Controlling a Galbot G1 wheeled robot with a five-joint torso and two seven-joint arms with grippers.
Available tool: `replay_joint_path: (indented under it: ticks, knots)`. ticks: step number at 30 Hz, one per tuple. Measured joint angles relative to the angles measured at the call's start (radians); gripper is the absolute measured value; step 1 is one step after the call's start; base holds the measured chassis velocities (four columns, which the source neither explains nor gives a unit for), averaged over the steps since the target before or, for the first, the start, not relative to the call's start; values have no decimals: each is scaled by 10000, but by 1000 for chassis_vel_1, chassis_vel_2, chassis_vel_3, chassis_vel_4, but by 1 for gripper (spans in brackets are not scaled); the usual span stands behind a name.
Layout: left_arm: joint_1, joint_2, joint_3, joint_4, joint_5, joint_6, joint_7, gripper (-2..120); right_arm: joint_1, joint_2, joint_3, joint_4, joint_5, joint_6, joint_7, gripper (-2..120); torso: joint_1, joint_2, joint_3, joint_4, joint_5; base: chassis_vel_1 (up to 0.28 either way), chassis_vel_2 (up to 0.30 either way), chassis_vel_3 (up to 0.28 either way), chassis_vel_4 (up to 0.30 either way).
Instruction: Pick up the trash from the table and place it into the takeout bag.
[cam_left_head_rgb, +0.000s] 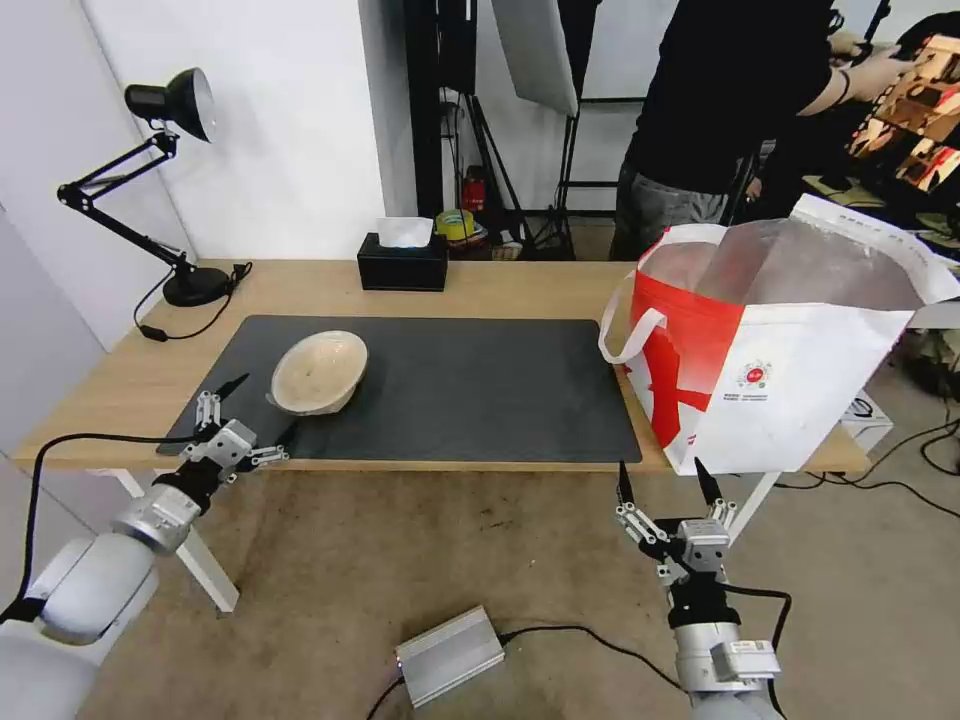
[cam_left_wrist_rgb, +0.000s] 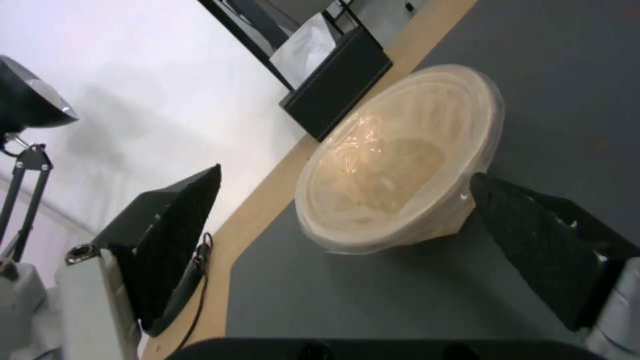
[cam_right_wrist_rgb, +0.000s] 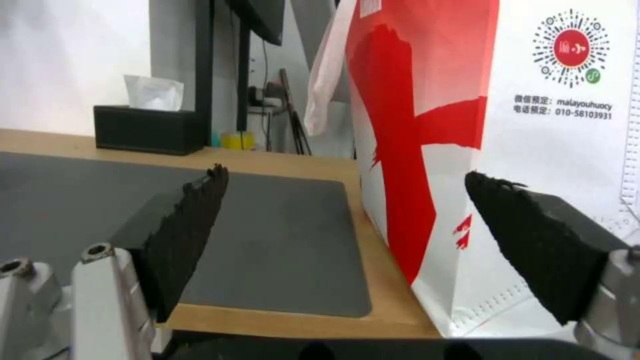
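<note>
Head view — one beige bowl (cam_left_head_rgb: 318, 372), one takeout bag (cam_left_head_rgb: 775, 375).

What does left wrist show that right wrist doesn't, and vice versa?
Left wrist alone: the beige bowl on the mat, tilted, between the open left end effector's fingers, plus the desk lamp. Right wrist alone: the takeout bag standing at the table's edge, ahead of the open right end effector. Shared: the dark mat, the wood tabletop and the black tissue box.
</note>
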Motion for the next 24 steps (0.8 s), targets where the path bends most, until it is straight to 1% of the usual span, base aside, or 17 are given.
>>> replay_joint_path:
  ticks: [12,24]
  knots:
    - [-138,7,150,61,-34,9,29,100,133,46,-65,-42,6,-25,-7,91,0,0,0,0,0,0,0,0,0]
    - [-123,-33,156,-266,-53,33,50,100,203,89,-104,-46,17,-191,-8,89,1,-1,-1,0,0,0,0,0,0]
